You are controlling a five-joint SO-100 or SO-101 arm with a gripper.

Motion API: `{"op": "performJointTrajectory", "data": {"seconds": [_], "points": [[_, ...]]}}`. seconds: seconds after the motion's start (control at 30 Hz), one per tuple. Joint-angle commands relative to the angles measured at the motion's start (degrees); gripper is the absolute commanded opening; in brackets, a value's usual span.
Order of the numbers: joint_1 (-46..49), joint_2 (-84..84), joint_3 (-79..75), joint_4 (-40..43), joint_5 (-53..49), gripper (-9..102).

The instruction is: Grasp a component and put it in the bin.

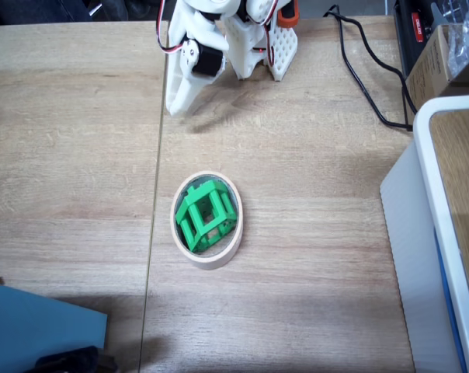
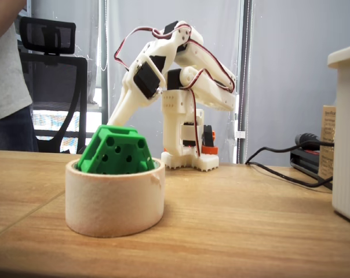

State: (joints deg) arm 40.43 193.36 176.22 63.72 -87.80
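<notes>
The component, a green lattice hexagon, sits tilted inside the bin, its upper part projecting above the rim in a fixed view. It appears light, rigid and non-fragile; the open lattice bars offer the best purchase. The gripper hangs well apart from it near the arm base, holding nothing; it is fully closed.

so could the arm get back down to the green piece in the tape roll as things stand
Probably yes. The green piece sits tilted in the tape roll, its top above the rim, nothing over it. The gripper is folded back near the base, with bare table between.
</notes>
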Motion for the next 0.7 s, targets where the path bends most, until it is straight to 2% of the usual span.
{"op": "performJointTrajectory", "data": {"seconds": [0.0,0.47,0.67], "points": [[1.0,0.3,-0.4,-0.4,-0.8,1],[0.0,-0.1,1.8,0.5,0.1,1],[-4.3,-0.1,1.8,3.3,0.1,1]]}}
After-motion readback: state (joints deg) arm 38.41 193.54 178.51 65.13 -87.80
